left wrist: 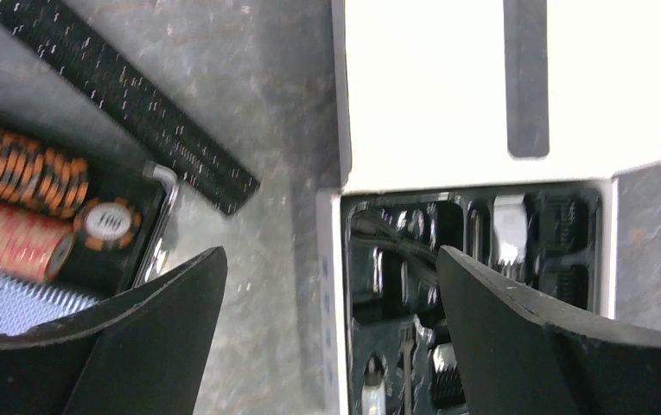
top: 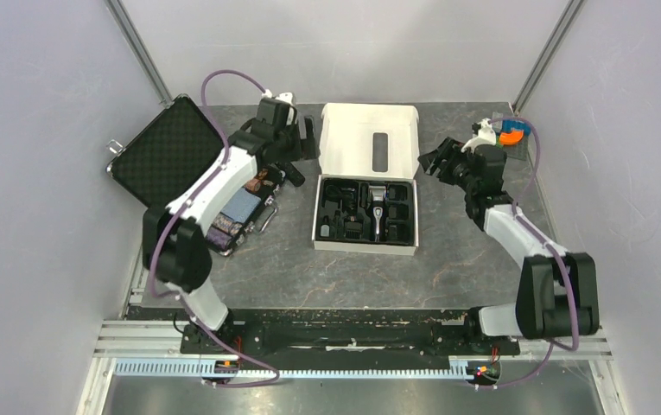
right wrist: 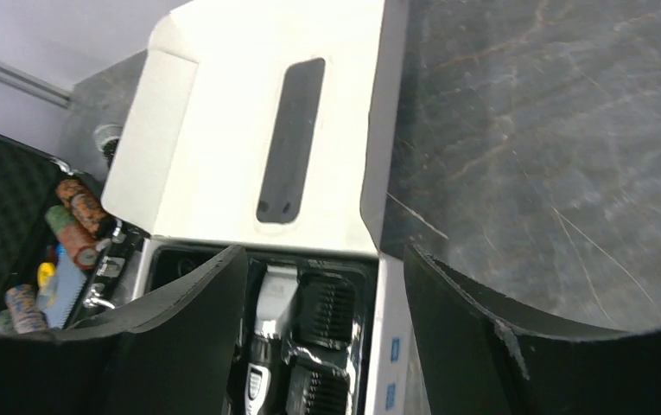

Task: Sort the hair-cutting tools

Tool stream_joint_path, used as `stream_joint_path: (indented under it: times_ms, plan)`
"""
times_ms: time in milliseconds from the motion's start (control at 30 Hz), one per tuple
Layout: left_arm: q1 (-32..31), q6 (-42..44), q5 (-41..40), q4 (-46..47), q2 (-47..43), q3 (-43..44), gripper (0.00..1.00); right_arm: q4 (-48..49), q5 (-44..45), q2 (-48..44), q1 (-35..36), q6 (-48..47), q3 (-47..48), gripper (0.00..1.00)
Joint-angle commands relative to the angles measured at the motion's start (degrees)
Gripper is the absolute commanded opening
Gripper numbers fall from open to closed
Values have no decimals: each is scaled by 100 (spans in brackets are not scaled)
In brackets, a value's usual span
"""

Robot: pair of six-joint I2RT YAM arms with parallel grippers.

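Open black case (top: 167, 151) w/ poker chips (left wrist: 24, 169) lies at left. White box (top: 365, 248) in centre, its lid (top: 370, 143) folded to far side. Inside, silver-black clipper (top: 378, 210) lies betw. black combs (right wrist: 327, 307). Left gripper (left wrist: 331, 259) wide, empty, above box's far-left corner. Right gripper (right wrist: 325, 255) also wide, empty, right of lid.

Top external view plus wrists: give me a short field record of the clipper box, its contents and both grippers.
box: white box on the table, lid folded back open
clipper: lying in the box, centre slot
comb attachments: seated in slots beside the clipper
left gripper: open, empty, at the box's left side
right gripper: open, empty, at the box's right side
other: open black case with poker chips, left of the box
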Motion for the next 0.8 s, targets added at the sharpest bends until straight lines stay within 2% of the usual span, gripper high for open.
stream_joint_path:
  times_ms: [0, 100, 400, 600, 767]
  plan:
    - [409, -596, 1186, 116, 937, 1088, 97, 940, -1021, 705, -301, 475, 313, 70]
    - [570, -695, 1621, -76, 1733, 1903, 96, 1412, -1425, 1379, -338, 1009, 674, 71]
    - [850, -1387, 3079, -171, 3583, 3510, 92, 1540, -1625, 3006, -497, 1468, 1847, 72]
    - [867, -1728, 3576, 86, 4072, 3671, 91, 1603, -1704, 3559, -499, 1592, 2115, 73]
    - [876, -1904, 4030, 520, 4107, 3600, 90, 1728, -2009, 3831, -497, 1668, 2417, 72]
